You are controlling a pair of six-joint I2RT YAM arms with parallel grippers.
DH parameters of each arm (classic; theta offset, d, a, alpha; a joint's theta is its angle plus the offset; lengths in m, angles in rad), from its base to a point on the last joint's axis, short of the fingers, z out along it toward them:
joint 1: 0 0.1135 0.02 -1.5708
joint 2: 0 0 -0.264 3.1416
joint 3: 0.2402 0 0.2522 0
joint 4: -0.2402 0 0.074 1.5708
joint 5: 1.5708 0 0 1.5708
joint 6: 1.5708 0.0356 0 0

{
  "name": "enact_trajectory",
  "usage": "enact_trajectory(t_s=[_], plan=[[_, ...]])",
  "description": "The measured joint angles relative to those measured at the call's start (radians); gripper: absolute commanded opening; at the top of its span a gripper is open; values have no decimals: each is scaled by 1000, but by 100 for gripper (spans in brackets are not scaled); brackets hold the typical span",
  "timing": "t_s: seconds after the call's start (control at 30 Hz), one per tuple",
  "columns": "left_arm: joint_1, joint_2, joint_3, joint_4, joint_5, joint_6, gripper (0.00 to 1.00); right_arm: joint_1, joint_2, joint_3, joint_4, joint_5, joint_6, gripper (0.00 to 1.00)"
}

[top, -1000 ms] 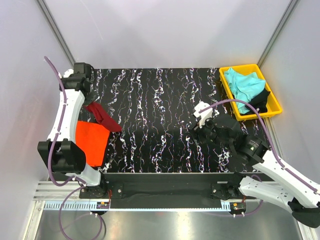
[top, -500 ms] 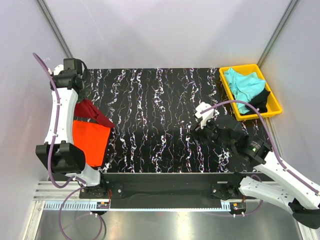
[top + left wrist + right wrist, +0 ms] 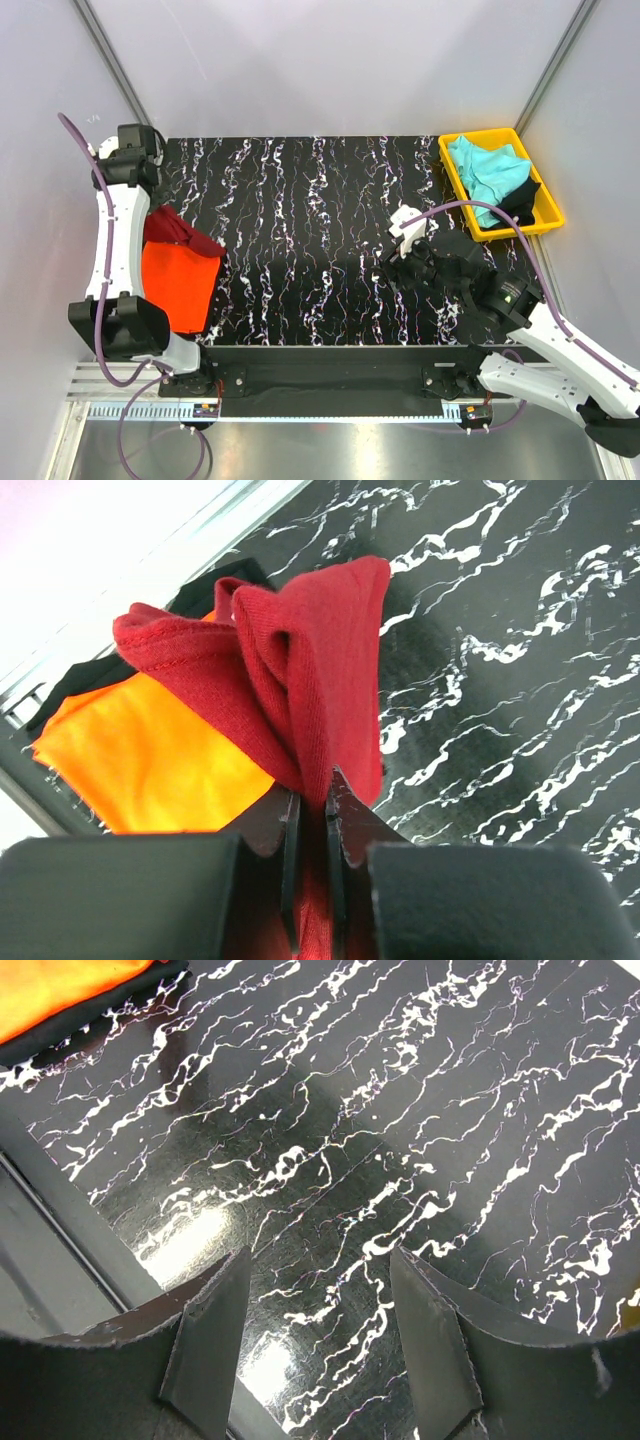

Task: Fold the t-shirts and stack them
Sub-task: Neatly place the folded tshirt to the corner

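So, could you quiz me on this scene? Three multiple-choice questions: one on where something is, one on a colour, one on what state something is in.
1. Where on the table does the yellow tray sit?
A. Far right corner
B. Near left corner
C. Middle

2. What colour is the shirt pinched by the left tool?
A. Turquoise
B. Black
C. Dark red

3. How is the right tool?
A. Shut tight
B. Open, holding nothing
C. Out of sight

Answers:
1 A: the top view shows the tray at the far right corner.
2 C: dark red cloth is clamped between the fingers in the left wrist view.
3 B: its fingers stand apart above the table with nothing between them.
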Motion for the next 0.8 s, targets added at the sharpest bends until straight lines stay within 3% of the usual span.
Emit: enact_trajectory(t_s=[0.4, 0.8], plan=[[28, -79, -116, -3, -12, 6, 0, 0, 8, 0, -3, -24, 1, 65], [86, -207, -324, 0, -22, -20, 0, 0, -2, 0, -8, -26, 5, 65]])
